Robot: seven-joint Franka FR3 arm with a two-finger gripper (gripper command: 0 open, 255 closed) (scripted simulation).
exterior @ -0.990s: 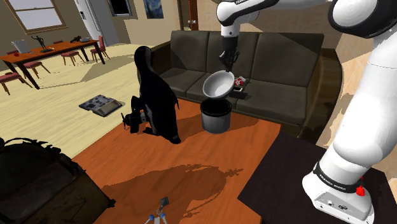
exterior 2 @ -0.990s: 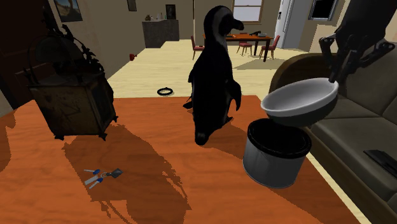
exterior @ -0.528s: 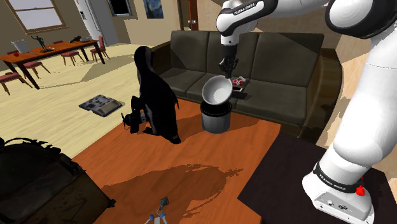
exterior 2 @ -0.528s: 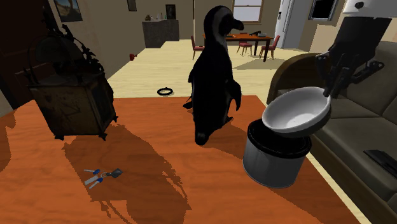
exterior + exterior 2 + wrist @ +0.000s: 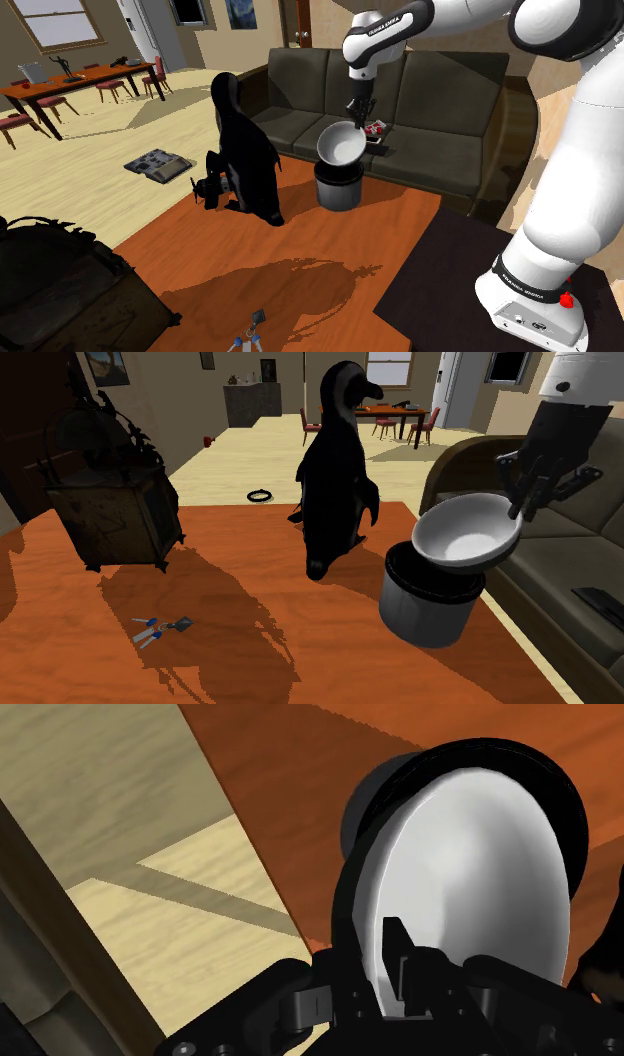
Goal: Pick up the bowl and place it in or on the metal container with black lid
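Note:
The white bowl sits tilted on the black top of the grey metal container, at the far end of the orange-brown table. My black gripper comes down from above and is shut on the bowl's rim on the sofa side. In the second exterior view the bowl leans over the container, and the gripper clasps its right edge. In the wrist view the bowl stands between the fingers of the gripper, covering most of the container's black top.
A tall black penguin figure stands on the table just to the shoulder view's left of the container. A dark sofa runs behind the table. A dark ornate box and a small blue-handled tool lie toward the table's other end.
The gripper has lowered the bowl from above the container until it rests on the container's top. The hand has tilted a little over it.

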